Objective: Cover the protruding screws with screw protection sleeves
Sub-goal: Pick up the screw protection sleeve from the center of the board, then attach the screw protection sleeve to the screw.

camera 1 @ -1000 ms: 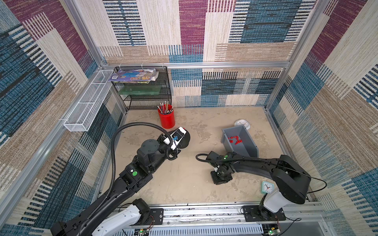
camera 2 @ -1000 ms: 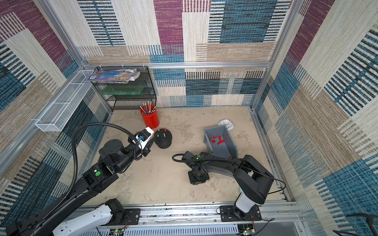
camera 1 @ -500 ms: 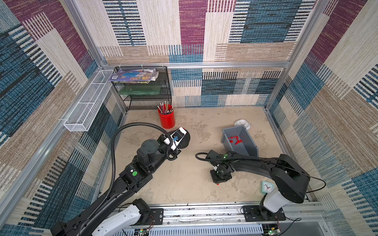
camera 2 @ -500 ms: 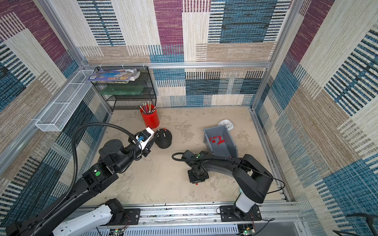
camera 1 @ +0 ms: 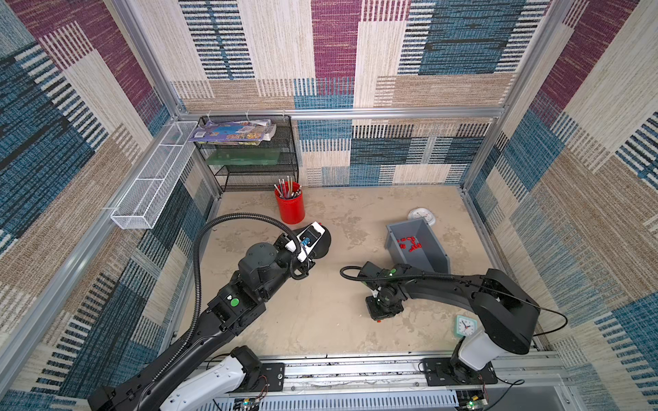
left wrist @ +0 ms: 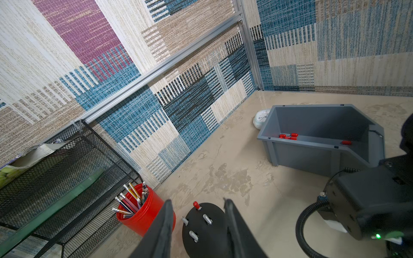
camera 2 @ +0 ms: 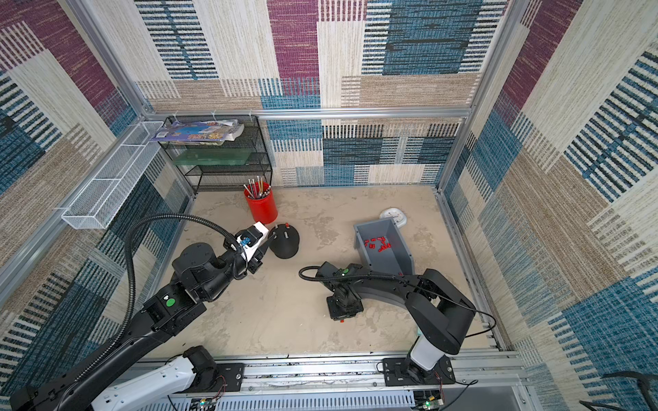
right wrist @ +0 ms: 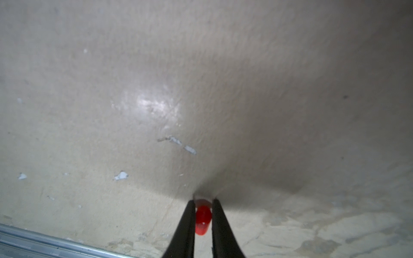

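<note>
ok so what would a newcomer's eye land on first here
Probably the red: the right claw pinches one tiny red sleeve down at the tabletop, toward the front. Next comes the black dome beside the red pencil cup, with one red-capped stud. The grey bin on the right arm's side holds loose red sleeves.

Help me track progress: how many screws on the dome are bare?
3 on the black dome: bare screw toward the red cup, another beside it, a third nearer the wrist camera. The fourth wears a red sleeve.
</note>
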Robot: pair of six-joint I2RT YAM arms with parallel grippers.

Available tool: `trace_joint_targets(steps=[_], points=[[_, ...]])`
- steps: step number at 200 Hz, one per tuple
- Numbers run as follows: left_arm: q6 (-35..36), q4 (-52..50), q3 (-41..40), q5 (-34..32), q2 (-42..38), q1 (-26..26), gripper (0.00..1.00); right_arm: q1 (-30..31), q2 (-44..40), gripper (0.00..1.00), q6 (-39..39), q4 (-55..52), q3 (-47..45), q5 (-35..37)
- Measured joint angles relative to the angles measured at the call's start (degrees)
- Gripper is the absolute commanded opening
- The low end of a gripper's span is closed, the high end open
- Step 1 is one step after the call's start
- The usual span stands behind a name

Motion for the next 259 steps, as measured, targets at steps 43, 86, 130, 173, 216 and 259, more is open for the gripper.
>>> trace_joint_targets(steps=[43,86,130,173,216,259], points=[[0.00,0.00,0.00,0.00,0.26,0.00,0.38,0.00,-0.22,0.06,0.00,-0.09,-0.02,0.04],[-0.02,0.00,0.00,0.00,0.48,0.00,0.38,-0.22,-1.75,0.05,-0.26,-1.14,2.80,1.16],[-0.85,-0.24,1.33,-1.84,2.01,0.11,0.38,-0.96,-5.60,0.05,-3.52,2.03,11.96,5.44],[-8.28,-4.11,6.84,-6.60,7.58,2.12,0.37,-0.83,-9.03,0.04,-10.21,18.38,14.05,11.82],[-20.70,-13.16,16.37,-5.75,13.62,5.84,0.37,-1.18,-8.37,0.04,-19.96,46.25,5.66,16.13],[-27.30,-18.62,17.86,-4.26,15.67,9.62,0.37,-4.42,0.11,0.05,-25.75,64.96,6.43,14.75]])
